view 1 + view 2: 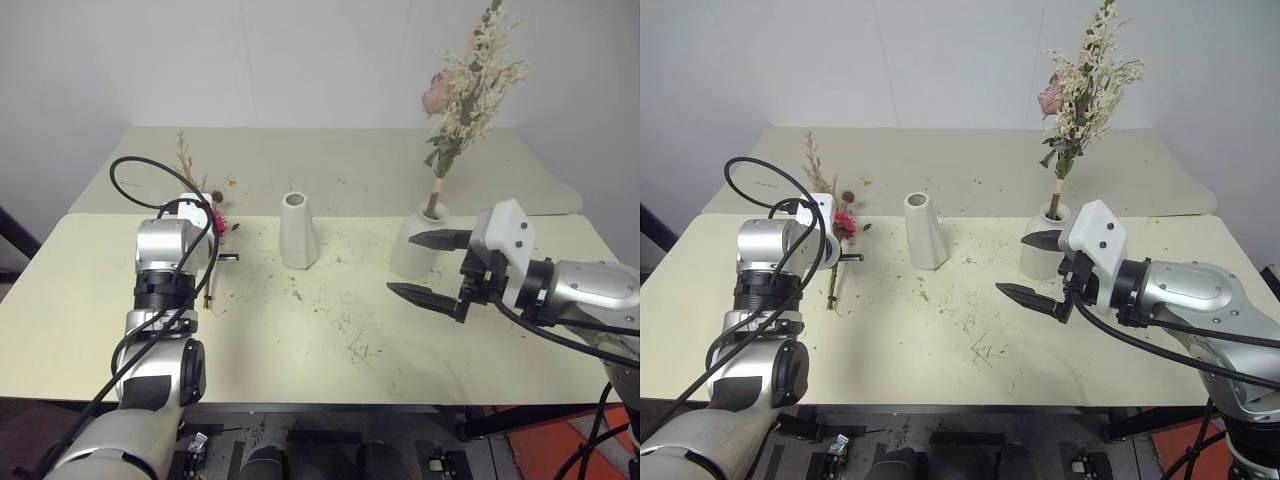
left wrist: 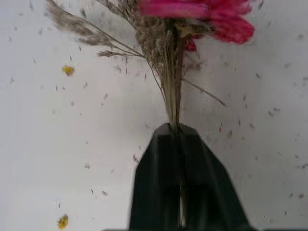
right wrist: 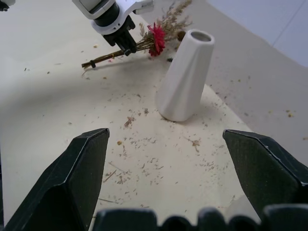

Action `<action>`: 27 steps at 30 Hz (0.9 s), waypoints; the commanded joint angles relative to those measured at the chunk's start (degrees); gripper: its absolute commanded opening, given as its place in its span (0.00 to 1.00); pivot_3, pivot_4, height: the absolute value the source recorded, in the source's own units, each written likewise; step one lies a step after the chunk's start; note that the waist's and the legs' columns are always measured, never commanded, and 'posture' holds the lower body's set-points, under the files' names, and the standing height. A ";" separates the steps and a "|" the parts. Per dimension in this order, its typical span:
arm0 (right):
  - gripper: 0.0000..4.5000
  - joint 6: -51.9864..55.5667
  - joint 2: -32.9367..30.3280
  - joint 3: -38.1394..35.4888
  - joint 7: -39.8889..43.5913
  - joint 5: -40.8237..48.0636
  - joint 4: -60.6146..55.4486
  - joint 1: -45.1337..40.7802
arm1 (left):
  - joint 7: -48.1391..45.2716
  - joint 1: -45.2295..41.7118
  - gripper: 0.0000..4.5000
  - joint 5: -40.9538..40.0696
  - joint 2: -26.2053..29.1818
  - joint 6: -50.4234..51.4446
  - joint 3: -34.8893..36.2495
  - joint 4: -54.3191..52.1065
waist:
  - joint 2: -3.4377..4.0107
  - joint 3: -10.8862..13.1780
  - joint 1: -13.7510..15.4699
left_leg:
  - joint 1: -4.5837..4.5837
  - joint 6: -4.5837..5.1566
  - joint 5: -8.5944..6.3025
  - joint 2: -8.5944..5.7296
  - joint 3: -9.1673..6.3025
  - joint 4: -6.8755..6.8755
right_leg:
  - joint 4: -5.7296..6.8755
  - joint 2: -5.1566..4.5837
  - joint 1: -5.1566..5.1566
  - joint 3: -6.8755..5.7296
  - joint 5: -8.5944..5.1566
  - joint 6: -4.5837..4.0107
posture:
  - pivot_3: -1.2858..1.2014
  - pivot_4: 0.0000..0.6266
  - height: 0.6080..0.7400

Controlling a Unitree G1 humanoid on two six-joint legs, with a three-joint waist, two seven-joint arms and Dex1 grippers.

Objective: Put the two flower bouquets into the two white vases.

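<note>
Stems (image 2: 172, 96) (left wrist view) pinched in left end effector (image 2: 180, 192).

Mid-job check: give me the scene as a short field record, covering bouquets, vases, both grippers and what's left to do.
pink daisy bouquet: lying on the table, stems clamped in the left gripper
rose bouquet: standing upright in the wide vase
slim vase: empty, upright, mid-table
left gripper: shut on the daisy bouquet's stems
right gripper: open, holding nothing, hovering in front of the wide vase
table: strewn with dry flower crumbs
remaining: daisy bouquet into the slim vase
</note>
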 commanded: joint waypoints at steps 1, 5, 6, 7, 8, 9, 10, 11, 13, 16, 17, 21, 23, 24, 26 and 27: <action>1.00 -1.59 0.00 -2.41 -0.25 -0.43 -1.91 0.45 | 0.62 -1.23 0.01 0.67 0.34 -2.39 0.55 0.25 | 0.00 0.00 0.00 | 0.00 0.00 0.00 0.00 0.00 0.00 | 0.00 0.00 0.00 0.00 0.00 0.00 | 0.52 0.24 1.00; 1.00 -1.89 -0.04 -3.11 -0.15 -0.72 -1.89 0.96 | 3.99 1.08 0.01 1.42 -0.62 -16.42 2.34 -7.48 | 0.00 0.00 -0.10 | -0.01 -0.01 0.00 0.01 0.00 0.01 | 0.00 0.00 -0.03 0.00 0.00 0.00 | 0.52 0.24 1.00; 1.00 -1.93 0.05 -3.30 -0.21 -0.77 -1.88 0.99 | 4.49 1.91 0.01 0.87 -1.28 -22.32 3.43 -9.60 | 0.00 0.00 -0.03 | -0.01 -0.01 0.00 0.03 0.00 0.00 | 0.01 0.00 -0.03 0.01 0.01 0.00 | 0.52 0.24 1.00; 1.00 -2.08 0.26 -3.65 -0.24 -0.69 -1.79 1.04 | 4.19 1.90 0.01 0.42 -1.48 -26.92 3.83 -11.09 | -0.01 0.00 0.07 | -0.02 -0.03 0.02 0.04 0.00 -0.01 | 0.01 0.00 -0.05 0.01 0.01 -0.01 | 0.52 0.24 1.00; 1.00 -2.19 0.41 -3.88 -0.23 -0.65 -1.70 1.06 | 3.91 1.87 0.01 0.28 -1.54 -29.86 3.82 -11.79 | -0.01 0.01 0.19 | -0.04 -0.07 0.04 0.04 0.01 0.00 | 0.00 -0.01 -0.05 0.01 0.02 -0.02 | 0.52 0.24 1.00; 1.00 -2.02 0.54 -4.27 -0.20 -0.31 -1.64 1.17 | 2.71 0.95 0.01 -2.08 -2.27 -33.10 5.71 -12.00 | 0.00 0.00 0.27 | -0.05 -0.10 0.05 0.04 0.01 0.00 | 0.00 -0.01 -0.06 0.01 0.03 -0.02 | 0.52 0.24 1.00; 1.00 -1.60 0.59 -4.64 -0.20 0.06 -1.65 1.36 | 0.53 0.20 0.01 -4.98 -2.97 -37.22 7.70 -12.18 | 0.00 0.00 0.39 | -0.05 -0.11 0.06 0.03 0.01 0.00 | 0.00 -0.02 -0.05 0.01 0.03 -0.02 | 0.52 0.24 1.00; 1.00 -1.22 0.51 -4.94 -0.24 0.15 -1.82 1.72 | -2.49 -0.56 0.01 -7.96 -3.41 -41.32 9.34 -12.06 | 0.00 0.00 0.52 | -0.04 -0.11 0.06 0.02 0.04 0.00 | -0.01 -0.04 -0.04 0.02 0.04 -0.02 | 0.52 0.24 1.00; 1.00 -0.85 0.37 -5.23 -0.46 -0.05 -2.15 2.41 | -9.48 -1.87 0.01 -15.13 -3.96 -45.11 13.01 -11.50 | 0.00 0.00 0.70 | -0.04 -0.11 0.06 0.02 0.05 0.00 | -0.06 -0.04 -0.03 0.01 0.04 -0.01 | 0.52 0.24 1.00; 1.00 -0.76 0.44 -5.60 -1.59 -0.87 -3.03 4.12 | -26.45 -2.33 0.01 -25.19 -3.30 -52.13 16.02 -9.84 | 0.00 0.00 0.64 | -0.03 -0.11 0.06 0.02 0.07 0.00 | -0.04 -0.04 -0.03 0.00 0.04 -0.01 | 0.52 0.24 1.00; 1.00 -0.74 0.56 -5.77 -2.16 -1.17 -3.42 4.80 | -32.51 -2.36 0.01 -26.94 -2.74 -54.90 15.83 -8.68 | 0.00 0.00 0.60 | -0.03 -0.11 0.06 0.02 0.08 0.00 | -0.04 -0.03 -0.03 0.00 0.04 -0.01 | 0.52 0.24 1.00; 1.00 -0.75 1.31 -6.31 -4.72 -1.98 -5.50 7.73 | -51.77 -5.29 0.01 -32.80 -0.50 -58.87 15.73 1.38 | 0.01 -0.01 0.41 | -0.01 -0.11 0.07 0.00 0.09 0.04 | -0.10 -0.03 0.01 -0.01 0.04 -0.01 | 0.52 0.24 1.00; 1.00 -0.75 1.97 -6.88 -6.12 -1.99 -6.74 9.12 | -59.20 -7.03 0.01 -32.44 0.76 -61.22 14.43 7.87 | 0.01 -0.01 0.31 | 0.03 -0.10 0.07 0.00 0.09 0.06 | -0.13 -0.01 0.04 -0.01 0.03 0.00 | 0.52 0.24 1.00; 1.00 -0.64 2.39 -7.26 -6.89 -1.78 -7.40 9.75 | -62.35 -8.04 0.01 -32.52 1.15 -61.91 14.22 11.13 | 0.00 -0.01 0.27 | 0.05 -0.09 0.07 0.00 0.09 0.07 | -0.13 -0.01 0.07 -0.01 0.03 0.00 | 0.52 0.24 1.00; 1.00 -0.52 3.02 -7.97 -8.31 -1.87 -8.77 11.35 | -67.93 -10.69 0.01 -33.09 1.84 -61.63 14.52 18.72 | 0.00 -0.01 0.25 | 0.08 -0.09 0.06 0.00 0.08 0.08 | -0.16 0.00 0.12 -0.02 0.03 0.01 | 0.52 0.24 1.00; 1.00 -0.48 3.32 -8.38 -8.98 -1.91 -9.43 12.29 | -69.85 -12.11 0.01 -32.99 2.06 -61.27 14.59 22.37 | 0.00 -0.01 0.16 | 0.07 -0.08 0.06 -0.01 0.08 0.08 | -0.18 0.00 0.13 -0.03 0.02 0.01 | 0.52 0.24 1.00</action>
